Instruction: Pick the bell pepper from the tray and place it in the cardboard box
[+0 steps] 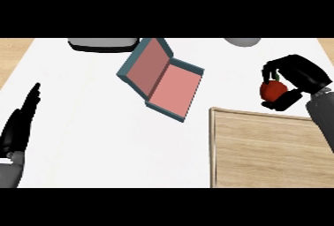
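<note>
- right hand (295,78): fingers and thumb curled round the bell pepper (272,90), pinching it from above and below; hand is up near the view's right edge, forearm running down and out at the right.
- bell pepper: red, held off the surface (98,141), sits on the hand's left side; dark stem points up toward the curled fingers, so long axis reads roughly vertical in this view. Right and lower parts hidden by the hand.
- just below the hand: wooden tray (261,150), its top left corner well left of the pepper; tray is cut off at the view's right and bottom.
- left of the hand, well apart: cardboard box (163,79), teal outside, pink inside, lying open and turned diagonal, flap side up-left. Bare white surface between box and hand.
- above the hand, at the top edge: grey rounded thing (243,42), cut off, can't identify. Farther left, a dark-and-white thing (103,44), also cut off.
- left hand (23,117): far across from the right hand at the view's left edge, fingers straight and together, pointing up, resting.
</note>
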